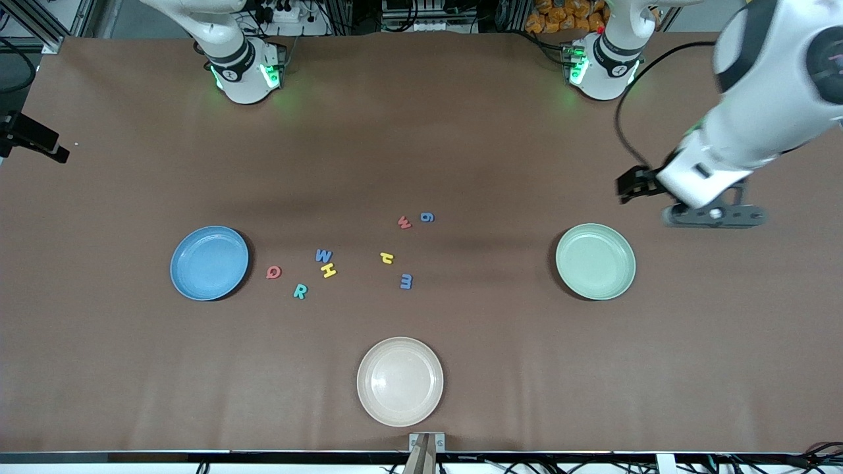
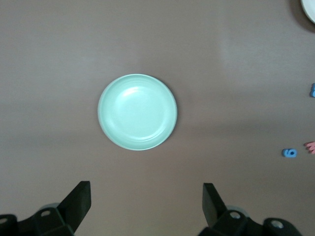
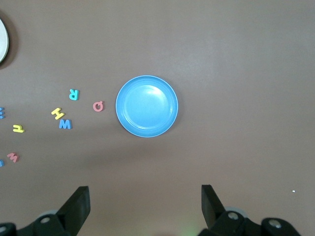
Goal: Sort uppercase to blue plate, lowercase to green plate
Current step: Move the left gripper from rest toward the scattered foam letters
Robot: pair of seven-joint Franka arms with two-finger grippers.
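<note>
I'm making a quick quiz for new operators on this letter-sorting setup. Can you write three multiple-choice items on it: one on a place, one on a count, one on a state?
1. Which letter lies closest to the blue plate?
A. red Q
B. blue m
C. blue g

2. How many plates are on the table?
A. two
B. three
C. four

3. How do the left gripper and right gripper stand?
A. both shut on letters
B. one open, one shut
C. both open, holding nothing

Answers:
1. A: the Q sits right beside the blue plate's rim.
2. B: the blue plate, green plate and cream plate.
3. C: each wrist view shows spread fingers with nothing between.
</note>
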